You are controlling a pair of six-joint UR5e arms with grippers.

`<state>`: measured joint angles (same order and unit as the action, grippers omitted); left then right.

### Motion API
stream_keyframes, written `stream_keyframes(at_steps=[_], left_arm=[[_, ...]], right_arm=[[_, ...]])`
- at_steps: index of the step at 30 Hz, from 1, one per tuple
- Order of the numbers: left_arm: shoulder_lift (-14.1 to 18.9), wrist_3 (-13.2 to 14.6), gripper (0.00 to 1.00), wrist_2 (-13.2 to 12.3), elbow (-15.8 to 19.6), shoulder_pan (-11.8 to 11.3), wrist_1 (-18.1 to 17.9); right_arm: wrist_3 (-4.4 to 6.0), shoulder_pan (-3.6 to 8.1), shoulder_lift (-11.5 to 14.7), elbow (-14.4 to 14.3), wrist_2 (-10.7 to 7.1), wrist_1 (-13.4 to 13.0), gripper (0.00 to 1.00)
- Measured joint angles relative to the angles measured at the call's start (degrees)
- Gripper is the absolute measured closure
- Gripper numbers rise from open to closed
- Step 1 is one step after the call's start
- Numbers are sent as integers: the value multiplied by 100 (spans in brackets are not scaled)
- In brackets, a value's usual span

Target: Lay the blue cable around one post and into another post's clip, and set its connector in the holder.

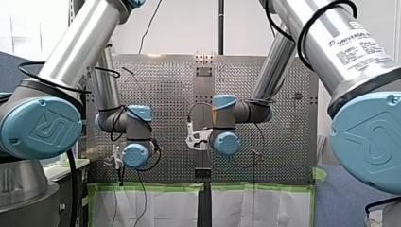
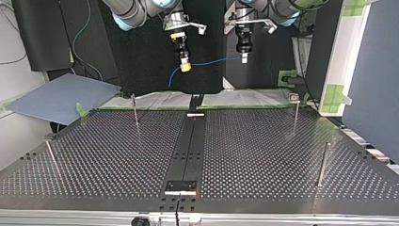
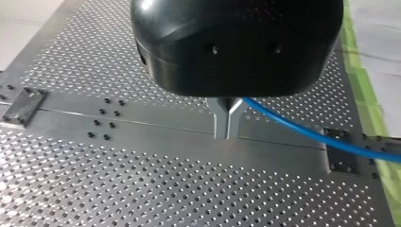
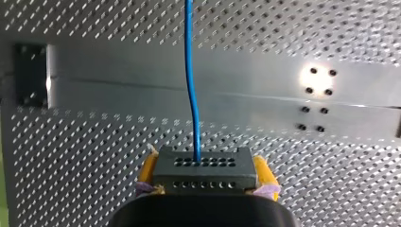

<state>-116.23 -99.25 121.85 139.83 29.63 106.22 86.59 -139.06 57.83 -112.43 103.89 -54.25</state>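
Nearest, the perforated table (image 2: 282, 155) carried upright posts (image 2: 322, 164), none yet bearing cable. Beyond its far edge both arms hung aloft. My right gripper (image 2: 186, 67), yellow-padded, pinched the black connector (image 4: 204, 170). My left gripper (image 2: 243, 60), metal fingers (image 3: 220, 118) pressed together, pinched the blue cable (image 2: 211, 61) further along, evidently to keep the span between them controlled for routing.

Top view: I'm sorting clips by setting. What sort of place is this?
Probably a robotics lab test bench: a perforated table with upright posts, two industrial arms above it, my right hand clamping the connector and my left hand the blue cable.
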Motion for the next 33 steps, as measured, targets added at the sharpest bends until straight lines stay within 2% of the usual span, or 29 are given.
stream_keyframes(at_steps=[2,8,16,21,28,33], left_arm=[[89,-79,94,6,0,-31,82],[377,-122,94,96,-1,-136,370],[772,-140,94,91,-1,-338,764],[1026,-205,94,-103,-1,-571,1016],[1356,-227,94,-426,0,-899,1346],[1582,-362,94,-652,-20,-1125,1573]], right_arm=[[54,-6,109,20,-23,110,100],[112,23,393,104,-28,395,100],[117,25,622,385,-40,763,100],[107,1,642,653,-50,1042,100],[107,-3,663,924,-55,1229,100],[130,23,777,1071,-53,1439,100]])
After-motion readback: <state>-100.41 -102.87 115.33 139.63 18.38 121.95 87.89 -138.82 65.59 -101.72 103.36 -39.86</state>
